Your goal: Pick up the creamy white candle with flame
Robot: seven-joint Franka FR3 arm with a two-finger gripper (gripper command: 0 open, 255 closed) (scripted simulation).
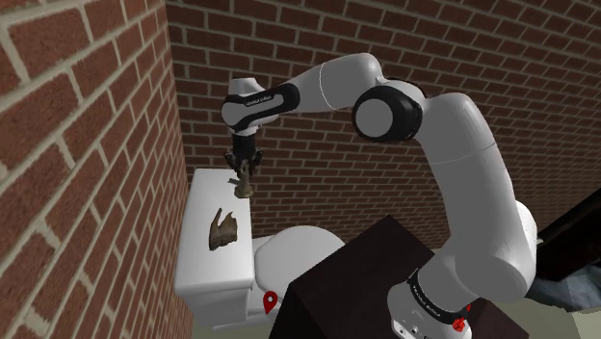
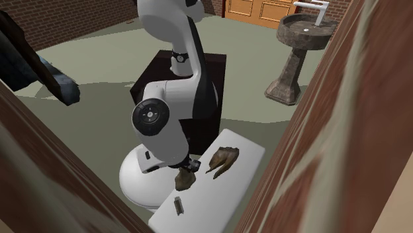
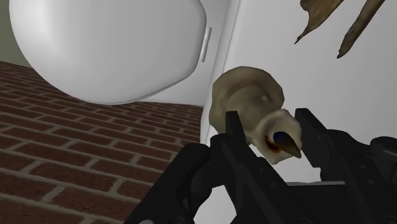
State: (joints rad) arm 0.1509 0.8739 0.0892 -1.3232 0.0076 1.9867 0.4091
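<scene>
Gripper (image 3: 268, 122) squeezes the candle (image 3: 245, 95) by just its end; that small hold could let it slip and fall.

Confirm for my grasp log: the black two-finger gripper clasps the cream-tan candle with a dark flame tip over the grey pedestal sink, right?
Wrong place. The black two-finger gripper clasps the cream-tan candle over the white toilet tank lid instead; the shoulder view shows it.
</scene>
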